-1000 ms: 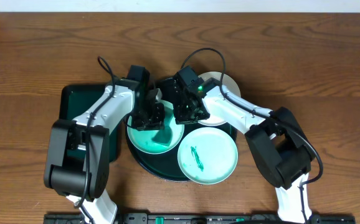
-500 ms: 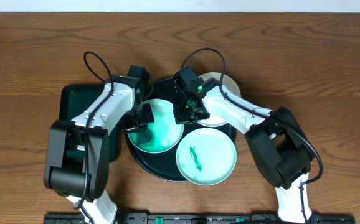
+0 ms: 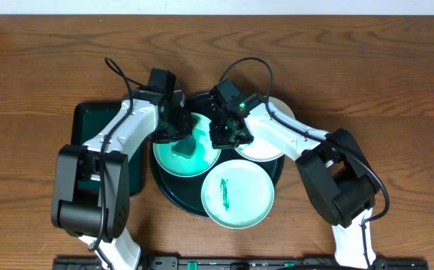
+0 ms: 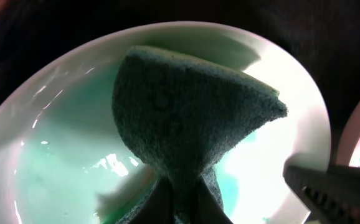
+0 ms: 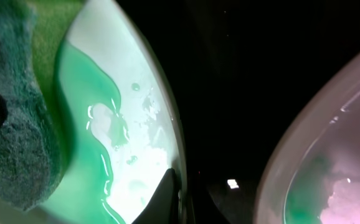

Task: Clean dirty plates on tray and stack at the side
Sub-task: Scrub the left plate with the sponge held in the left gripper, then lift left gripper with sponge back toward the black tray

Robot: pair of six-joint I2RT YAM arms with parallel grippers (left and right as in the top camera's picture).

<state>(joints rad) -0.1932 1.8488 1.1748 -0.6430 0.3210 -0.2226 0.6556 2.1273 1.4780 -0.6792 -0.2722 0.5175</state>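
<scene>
The round black tray (image 3: 173, 197) holds three white plates. My left gripper (image 3: 179, 132) is shut on a teal-green sponge (image 3: 190, 147) and presses it on the left plate (image 3: 166, 159), which is wet with green smear. In the left wrist view the sponge (image 4: 186, 112) covers the middle of that plate (image 4: 55, 162), held by the jaws (image 4: 181, 202). My right gripper (image 3: 223, 137) is shut on that plate's right rim (image 5: 175, 155). A front plate (image 3: 238, 193) carries a teal scribble. A third plate (image 3: 268, 141) lies at the right, also in the right wrist view (image 5: 329, 155).
A rectangular dark green tray (image 3: 89, 142) lies left of the round tray, under my left arm. Brown wooden table (image 3: 397, 90) lies all around. The front plate overhangs the round tray's front rim.
My left gripper has swept the sponge from the plate's middle to its left and then to its far side. The scribbled front plate has slid a little left and nearer. The right gripper stayed put.
</scene>
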